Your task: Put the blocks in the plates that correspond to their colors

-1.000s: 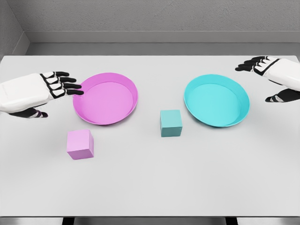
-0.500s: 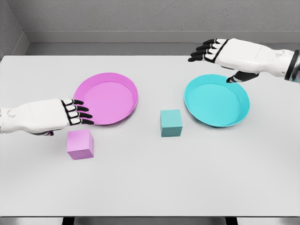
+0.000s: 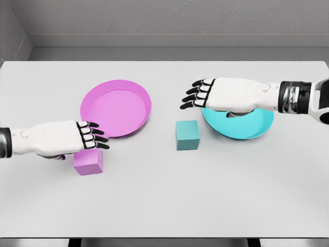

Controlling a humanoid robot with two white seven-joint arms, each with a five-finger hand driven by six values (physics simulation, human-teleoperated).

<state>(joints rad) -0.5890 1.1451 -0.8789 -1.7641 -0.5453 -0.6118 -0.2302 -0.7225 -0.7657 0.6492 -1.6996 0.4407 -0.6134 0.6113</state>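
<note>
A pink block [image 3: 88, 161] lies on the white table [image 3: 169, 195] in front of the pink plate [image 3: 116, 107]. My left hand [image 3: 92, 136] hovers over the block's top, fingers spread and holding nothing. A teal block [image 3: 187, 135] stands between the two plates. The cyan plate [image 3: 257, 126] sits to its right, partly covered by my right forearm. My right hand [image 3: 195, 95] is open, fingers stretched leftward, above and just behind the teal block.
The table's near edge [image 3: 164, 238] runs along the bottom of the view. A grey wall [image 3: 164, 23] rises behind the far edge.
My left hand has dropped lower and forward until it overlaps the pink block. My right hand has swept left and down from behind the cyan plate to near the teal block.
</note>
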